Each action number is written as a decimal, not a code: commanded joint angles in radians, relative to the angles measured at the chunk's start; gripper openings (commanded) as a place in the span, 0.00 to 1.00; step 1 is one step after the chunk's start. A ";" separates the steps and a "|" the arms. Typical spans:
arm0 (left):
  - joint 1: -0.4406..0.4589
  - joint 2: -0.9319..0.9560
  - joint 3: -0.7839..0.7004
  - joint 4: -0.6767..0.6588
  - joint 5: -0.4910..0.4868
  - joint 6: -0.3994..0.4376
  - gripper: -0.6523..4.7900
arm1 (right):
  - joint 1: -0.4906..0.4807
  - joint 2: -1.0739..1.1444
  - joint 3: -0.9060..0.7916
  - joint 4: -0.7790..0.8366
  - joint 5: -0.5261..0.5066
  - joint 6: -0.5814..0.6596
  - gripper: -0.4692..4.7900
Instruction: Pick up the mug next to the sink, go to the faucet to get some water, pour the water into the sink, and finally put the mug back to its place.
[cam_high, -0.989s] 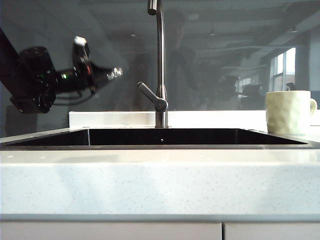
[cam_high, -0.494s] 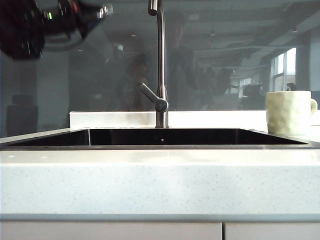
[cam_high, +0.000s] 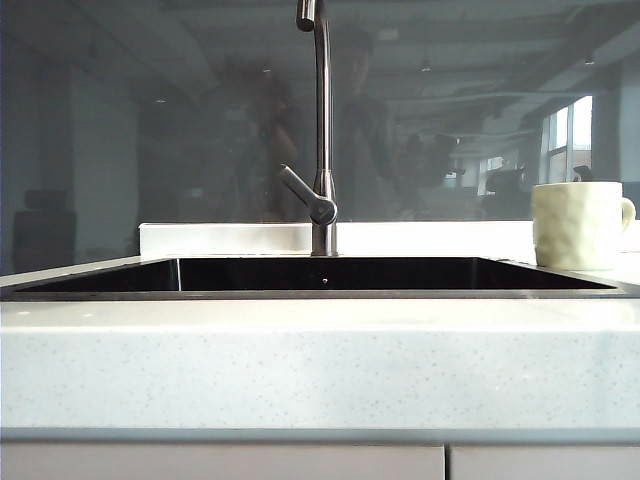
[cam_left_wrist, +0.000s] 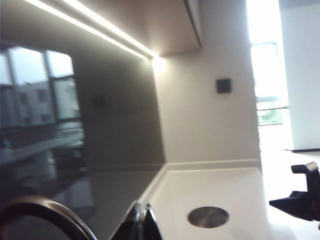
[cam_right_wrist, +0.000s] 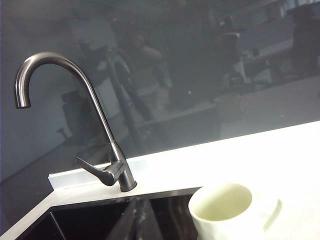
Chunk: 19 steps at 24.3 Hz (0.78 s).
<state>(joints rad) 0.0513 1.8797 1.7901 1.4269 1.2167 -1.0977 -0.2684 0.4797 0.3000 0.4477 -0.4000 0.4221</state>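
Mug (cam_high: 577, 224) stands upright on countertop (cam_high: 320, 350) right of sink (cam_high: 320, 274). Left to right we see: sink's black basin, faucet (cam_high: 320, 130) behind it, mug. Left gripper (cam_left_wrist: 141, 225) closed, empty, above the faucet. Right gripper (cam_right_wrist: 136, 220) closed, empty, above sink near mug.

Brushed-steel faucet (cam_high: 321, 130) behind the glossy black sink (cam_high: 320, 275); right of the sink, a dimpled glazed mug (cam_high: 578, 224) on speckled matt worktop (cam_high: 320, 360)

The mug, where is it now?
In the exterior view, the mug stands upright on the countertop at the far right, just beside the sink.
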 joint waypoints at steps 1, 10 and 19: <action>0.044 -0.145 -0.138 0.039 -0.053 0.079 0.12 | 0.031 -0.053 0.003 -0.113 0.063 -0.006 0.08; 0.121 -0.821 -0.794 -0.887 -0.407 0.980 0.12 | 0.090 -0.107 0.002 -0.249 0.157 -0.123 0.08; -0.068 -1.389 -1.373 -1.185 -1.001 1.097 0.12 | 0.157 -0.091 0.002 -0.298 0.166 -0.166 0.08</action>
<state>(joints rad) 0.0067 0.5457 0.4648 0.2092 0.3126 0.0105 -0.1181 0.3916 0.2993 0.1349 -0.2375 0.2604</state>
